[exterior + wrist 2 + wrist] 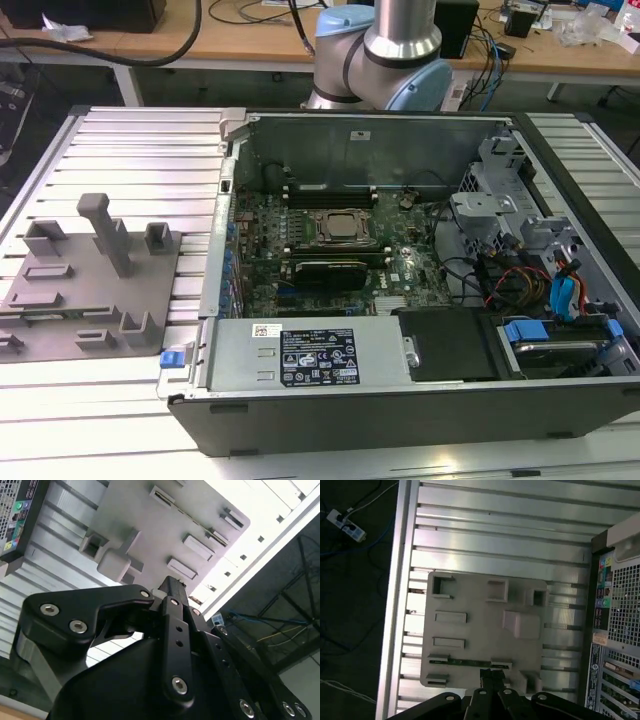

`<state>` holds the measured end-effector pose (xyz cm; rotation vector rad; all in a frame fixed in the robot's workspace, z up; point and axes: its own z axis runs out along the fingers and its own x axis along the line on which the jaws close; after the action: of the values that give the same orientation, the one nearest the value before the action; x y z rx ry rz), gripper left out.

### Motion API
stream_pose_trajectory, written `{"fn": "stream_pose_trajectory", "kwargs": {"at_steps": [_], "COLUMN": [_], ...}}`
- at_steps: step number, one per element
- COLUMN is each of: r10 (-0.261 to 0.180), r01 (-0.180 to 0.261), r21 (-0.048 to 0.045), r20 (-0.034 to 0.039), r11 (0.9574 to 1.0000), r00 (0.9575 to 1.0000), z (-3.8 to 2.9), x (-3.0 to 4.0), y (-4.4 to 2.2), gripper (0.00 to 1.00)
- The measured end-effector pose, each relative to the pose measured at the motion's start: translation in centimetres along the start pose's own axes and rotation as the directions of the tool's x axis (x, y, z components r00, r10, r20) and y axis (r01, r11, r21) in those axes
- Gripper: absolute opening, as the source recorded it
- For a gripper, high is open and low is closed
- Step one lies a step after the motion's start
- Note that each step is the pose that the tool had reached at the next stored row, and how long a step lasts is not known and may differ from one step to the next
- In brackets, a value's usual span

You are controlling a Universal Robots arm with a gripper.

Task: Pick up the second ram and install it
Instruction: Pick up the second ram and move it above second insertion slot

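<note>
My gripper (492, 676) looks closed and empty, near the edge of the tray (480, 630) where the memory stick (467, 662) sits slotted. I'd call it light, stiff and fragile, best pinched across its flat faces.

tabletop (130, 150): ribbed silver metal slats, brightly lit | rear: long wooden desk (250, 45) carrying black cables | floor (350, 620): dark, white power strip (342, 524), loose thin wires

The arm (405, 25) is a brushed silver tube with pale blue joint caps (425, 92). Its tool (172, 585) is matte black: rounded linkage plates (75, 615) behind the tip, pinned with shiny silver screws (179, 685).
</note>
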<state>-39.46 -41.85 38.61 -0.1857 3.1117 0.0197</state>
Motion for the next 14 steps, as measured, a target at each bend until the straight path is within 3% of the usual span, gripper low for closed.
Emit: {"fn": "stream_pose_trajectory", "kwargs": {"at_steps": [3, 7, 10, 14], "r10": [-0.061, -0.128, -0.176, -0.241], "r01": [0.061, 0.128, 0.176, 0.241], "r21": [-0.0015, -0.0033, -0.0046, -0.0063], "r20": [-0.0006, -0.0012, -0.0016, -0.002], "r11": [0.9982, 0.9918, 0.9844, 0.9704], "r00": [0.9982, 0.9918, 0.9844, 0.9704], "z": [0.0, 0.0, 0.0, 0.0], "x": [0.0, 0.0, 0.0, 0.0], "y": [0.0, 0.0, 0.0, 0.0], "gripper": [0.11, 0.11, 0.11, 0.11]}}
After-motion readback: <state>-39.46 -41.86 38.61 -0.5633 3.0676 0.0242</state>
